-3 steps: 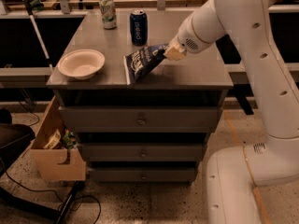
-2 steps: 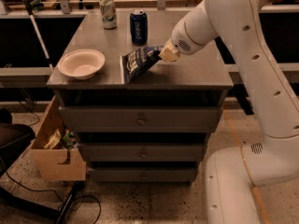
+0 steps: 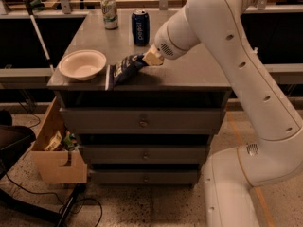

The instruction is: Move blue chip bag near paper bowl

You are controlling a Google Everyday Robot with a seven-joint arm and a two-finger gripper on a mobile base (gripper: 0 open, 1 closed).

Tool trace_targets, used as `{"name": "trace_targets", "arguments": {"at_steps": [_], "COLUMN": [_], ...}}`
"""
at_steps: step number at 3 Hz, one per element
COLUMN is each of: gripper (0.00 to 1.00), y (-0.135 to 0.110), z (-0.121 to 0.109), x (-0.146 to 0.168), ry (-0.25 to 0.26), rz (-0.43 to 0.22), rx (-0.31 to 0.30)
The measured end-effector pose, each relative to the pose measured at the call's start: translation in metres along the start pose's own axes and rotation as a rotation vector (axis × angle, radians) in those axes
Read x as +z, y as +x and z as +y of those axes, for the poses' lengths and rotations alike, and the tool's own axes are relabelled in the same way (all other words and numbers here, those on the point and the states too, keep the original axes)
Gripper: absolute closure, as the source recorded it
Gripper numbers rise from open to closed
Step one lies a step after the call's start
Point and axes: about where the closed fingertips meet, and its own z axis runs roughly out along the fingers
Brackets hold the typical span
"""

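Note:
The blue chip bag (image 3: pixel 124 69) is dark navy with white lettering. It is tilted just above the front of the grey cabinet top (image 3: pixel 189 70), its lower corner close to the front edge. My gripper (image 3: pixel 148 60) is opening at the bag's upper right end. The paper bowl (image 3: pixel 82 64) is cream and round and sits at the front left corner of the cabinet top. The bag's left end is a short gap to the right of the bowl's rim.
A blue soda can (image 3: pixel 140 27) and a green-white can (image 3: pixel 109 12) stand upright at the back of the top. The cabinet has drawers (image 3: pixel 142 122) below. An open cardboard box (image 3: pixel 54 152) with items sits on the floor at the left.
My gripper has carried the blue chip bag leftward and toward the front edge, closer to the paper bowl. The bowl and cans have not moved.

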Motion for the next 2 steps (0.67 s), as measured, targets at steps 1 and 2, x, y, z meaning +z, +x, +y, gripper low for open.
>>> {"name": "trace_targets", "arguments": {"at_steps": [1,2], "gripper": [0.05,0.00], "y": [-0.0070,-0.0022], "z": [0.0156,0.0153], "x": [0.0110,0.0195], "ry": [0.006,0.008], "rz": [0.013,0.040], "rx": [-0.017,-0.002]}}
